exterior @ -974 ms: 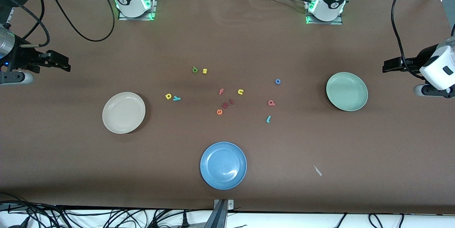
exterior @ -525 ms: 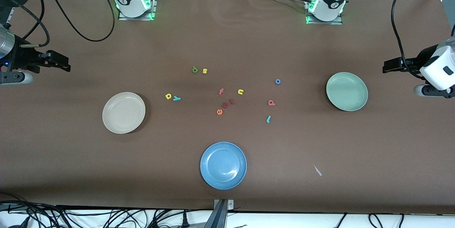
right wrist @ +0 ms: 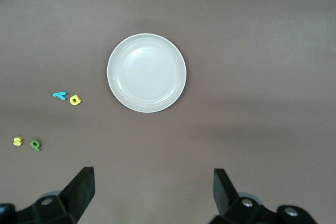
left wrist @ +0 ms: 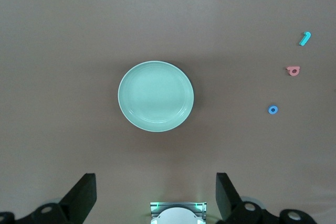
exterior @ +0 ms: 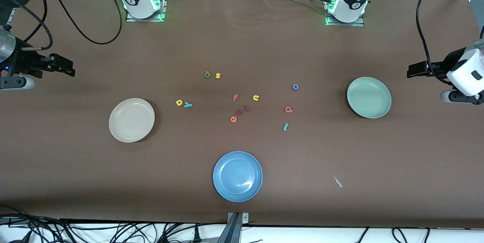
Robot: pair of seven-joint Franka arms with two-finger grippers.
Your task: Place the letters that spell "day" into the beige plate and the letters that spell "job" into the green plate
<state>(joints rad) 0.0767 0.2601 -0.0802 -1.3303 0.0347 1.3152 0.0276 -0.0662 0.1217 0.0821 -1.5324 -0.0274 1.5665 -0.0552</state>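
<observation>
Both plates bare, the left hand (left wrist: 153, 195) and right hand (right wrist: 152, 192) hang wide open at the worktop's ends; first letter pickup likely next.

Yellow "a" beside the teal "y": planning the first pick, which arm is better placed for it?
Right. The yellow "a" lies toward the right arm's end, beside the beige plate. The right end effector is open; the left end effector waits past the green plate.

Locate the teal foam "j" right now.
In the front view the teal foam "j" lies on the brown table, just nearer the camera than the pinkish-red foam "b", between the blue plate and the pale green plate.
</observation>
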